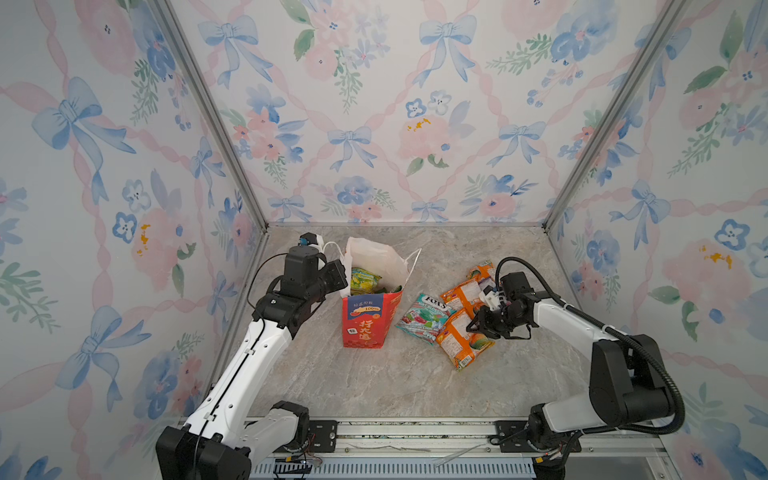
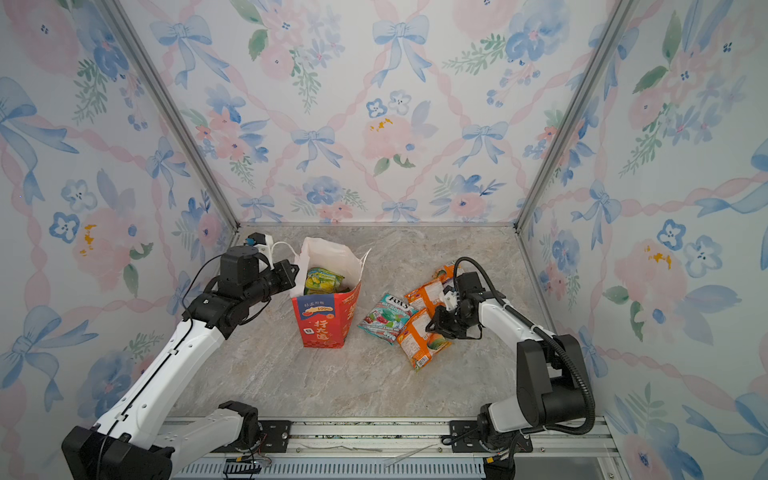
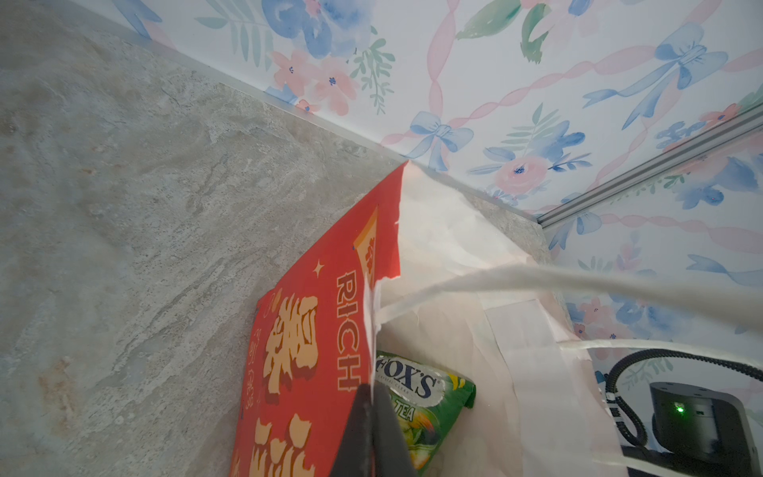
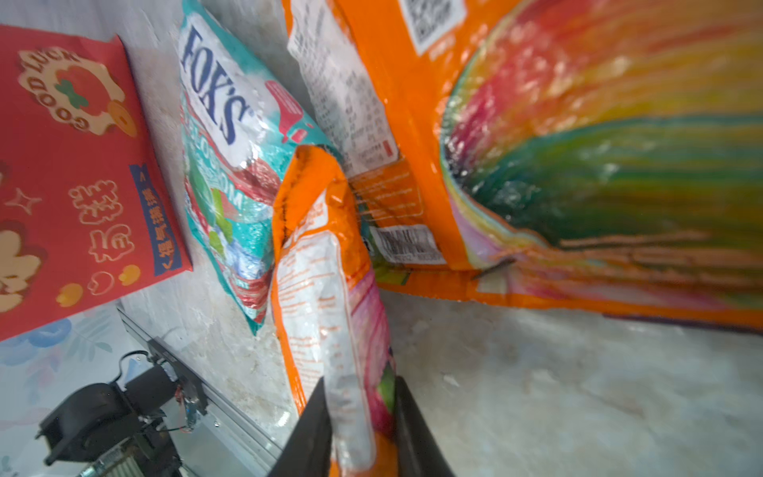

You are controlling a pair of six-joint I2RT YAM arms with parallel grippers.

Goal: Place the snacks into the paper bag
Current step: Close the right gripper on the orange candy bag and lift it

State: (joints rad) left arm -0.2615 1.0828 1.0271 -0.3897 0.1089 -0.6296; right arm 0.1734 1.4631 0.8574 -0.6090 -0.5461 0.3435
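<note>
Two grippers, both clamped on something. The right gripper (image 4: 359,388) has its jaws pinched on the edge of an orange packet (image 4: 326,289), and in the wrist view the foil buckles just past them. I can't tell whether the packet is off the table (image 1: 415,386) yet or just crumpled up.

Working outward in a top view, a teal packet (image 1: 424,318) lies right against the held one at its 9 o'clock. Two more orange ones (image 1: 465,293) sit at about 12 to 1 o'clock, under and behind the arm. The bag (image 1: 365,322) stands upright further out at 9 o'clock, close beside the pile, with at least one green packet (image 1: 363,280) already inside.

The left gripper (image 3: 371,396) is shut on the bag's rim on its 10 o'clock side, next to a string handle, and seems to be holding the mouth open.

So my read is a grab just made on the next snack, with roughly four outside the bag. Next it needs a straight lift so the teal one doesn't get dragged along. Then it has to climb well above the rim — that bag is tall — before travelling toward 9 o'clock. It should let go only once it's over the white opening, keeping clear of the handle and the other arm.
</note>
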